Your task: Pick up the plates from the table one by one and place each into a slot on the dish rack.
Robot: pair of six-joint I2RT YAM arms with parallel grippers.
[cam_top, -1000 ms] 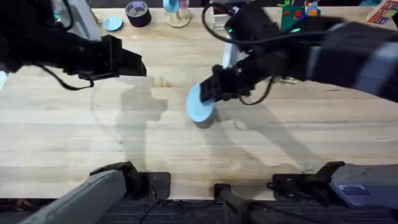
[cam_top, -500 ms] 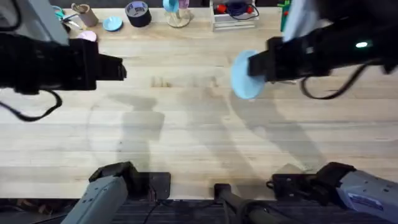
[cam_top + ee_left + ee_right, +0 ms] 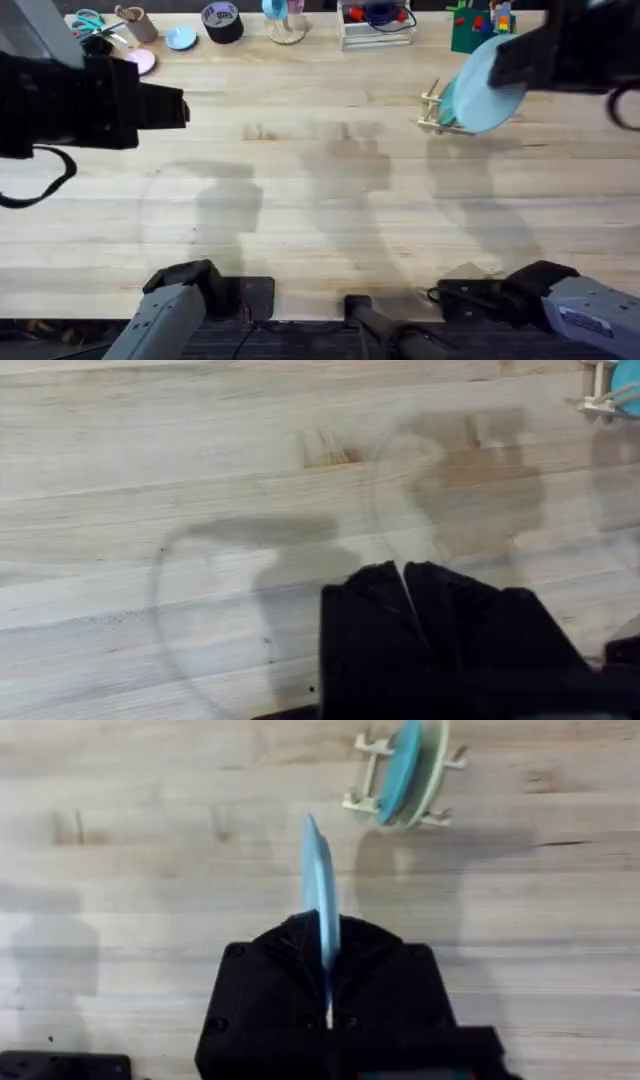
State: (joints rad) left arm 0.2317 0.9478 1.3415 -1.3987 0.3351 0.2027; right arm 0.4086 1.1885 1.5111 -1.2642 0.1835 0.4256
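Over the left part of the table (image 3: 300,200) the left gripper (image 3: 402,575) is hanging above bare planks, its two black fingers pressed together with only a thin seam between them and nothing in their hold. Toward the far right, the right gripper (image 3: 325,990) is clamping the pale sky blue plate (image 3: 487,82) by its rim, and the right wrist view is showing that plate edge-on, standing upright between the closed fingers. In the overhead view the plate is hanging in the air above the dish rack (image 3: 436,110), which is sitting on the far right part of the table. From the right wrist camera, the rack is already carrying the teal plate (image 3: 403,768) on edge between its pegs, with a cream plate (image 3: 432,770) just beside it in the next gap. By the look of it, the step in hand is the carry of the second plate toward its slot. The next move is calling for turning the plate's edge in line with a free gap between the pegs, then lowering it straight in without nudging the plates already standing there.
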